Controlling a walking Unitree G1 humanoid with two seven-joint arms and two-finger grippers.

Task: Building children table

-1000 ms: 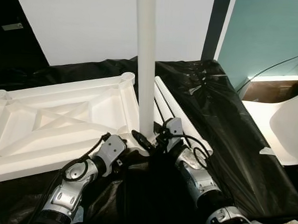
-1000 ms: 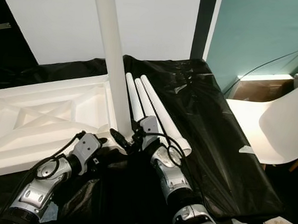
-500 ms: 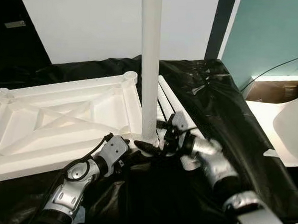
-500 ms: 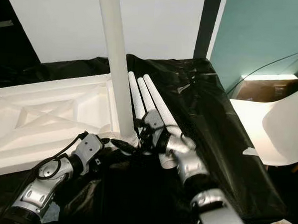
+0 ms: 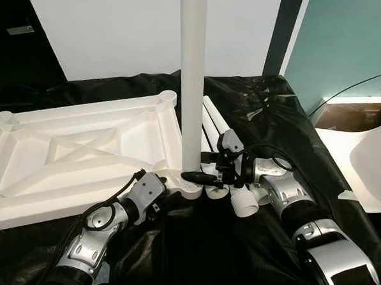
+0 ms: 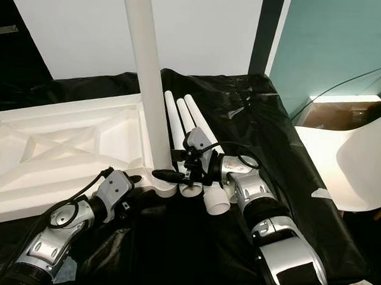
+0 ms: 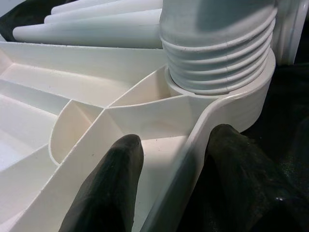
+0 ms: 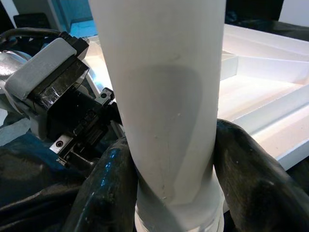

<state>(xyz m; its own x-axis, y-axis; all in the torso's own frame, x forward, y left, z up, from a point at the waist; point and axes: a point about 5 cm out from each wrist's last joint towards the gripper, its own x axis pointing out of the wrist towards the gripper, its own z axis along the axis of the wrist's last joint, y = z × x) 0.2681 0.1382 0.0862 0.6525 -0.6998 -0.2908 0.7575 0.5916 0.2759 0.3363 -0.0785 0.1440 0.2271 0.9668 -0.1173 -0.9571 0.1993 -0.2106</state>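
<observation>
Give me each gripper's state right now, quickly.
Left gripper: shut on the rim of the upside-down white plastic tabletop.
Right gripper: shut on the upright white plastic table leg, near its threaded base.

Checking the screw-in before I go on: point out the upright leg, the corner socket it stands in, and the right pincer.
upright leg (image 5: 192,85), left eye view, mid shaft.
corner socket (image 7: 251,87), left wrist view, outer rim.
right pincer (image 5: 194,176), left eye view, fingertips around the leg's base.
</observation>
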